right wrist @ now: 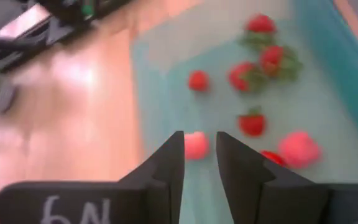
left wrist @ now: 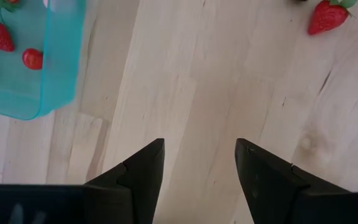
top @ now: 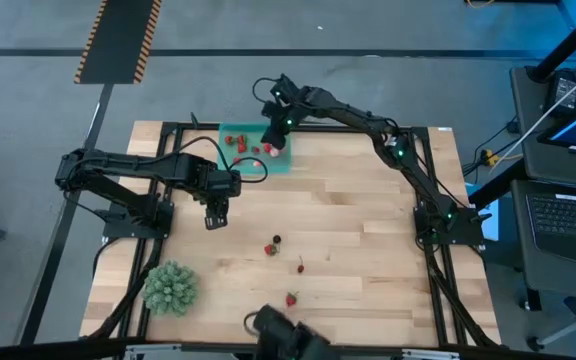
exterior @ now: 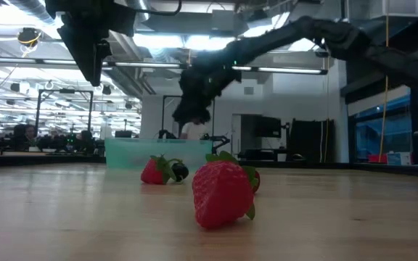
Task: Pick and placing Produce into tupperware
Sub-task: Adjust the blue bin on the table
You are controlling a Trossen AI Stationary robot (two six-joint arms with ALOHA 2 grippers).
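The right gripper point(right wrist: 199, 155) hangs parted over the shallow teal translucent plastic tupperware point(top: 230, 132) at upper centre; small soft red strawberries point(top: 270, 249) at lower centre bruise easily, so grip sides gently.

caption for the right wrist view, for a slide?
Right gripper, fingers parted, above the teal tupperware, a pink fruit and other red fruits lying inside.

Tupperware point(left wrist: 17, 93) cut off at frame edge; far fruits point(right wrist: 253, 68) blurred.
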